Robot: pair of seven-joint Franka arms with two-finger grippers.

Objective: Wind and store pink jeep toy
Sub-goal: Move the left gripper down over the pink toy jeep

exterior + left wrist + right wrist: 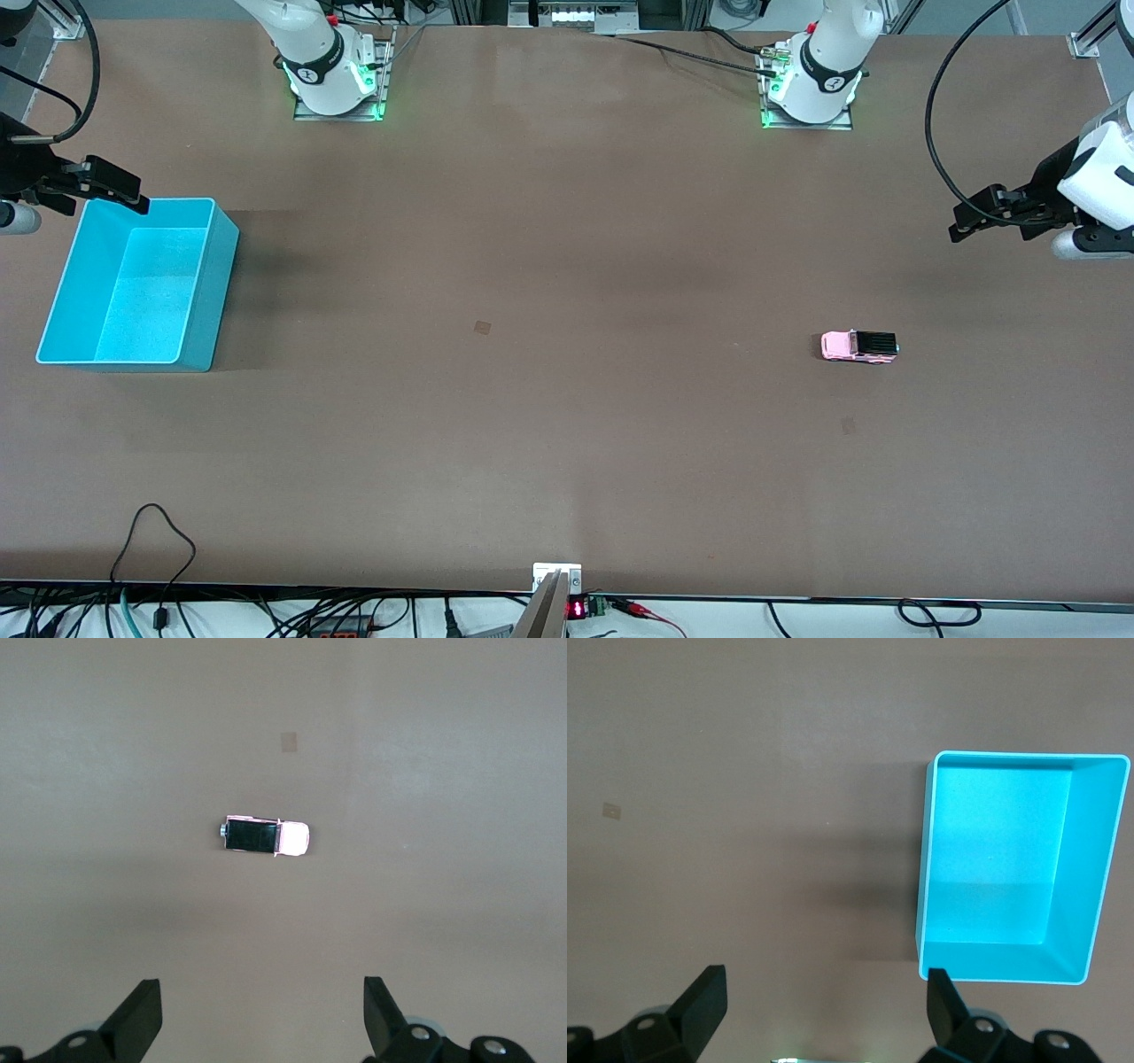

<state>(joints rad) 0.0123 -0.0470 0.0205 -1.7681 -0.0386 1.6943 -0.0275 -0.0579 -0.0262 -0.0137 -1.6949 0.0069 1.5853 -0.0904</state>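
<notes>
Below the left end effector (261, 1019), whose fingers stand wide apart, the small light-pink jeep toy with a black roof (858, 346) sits on the brown surface (567, 266). Under the right end effector (113, 190), equally spread, a turquoise plastic bin (205, 292) holds nothing.

You have a wide brown counter (567, 266) carrying the pink jeep toy (858, 346) on its wheels toward the left arm's end, and an open turquoise bin (217, 292) well apart from it at the right arm's end.
</notes>
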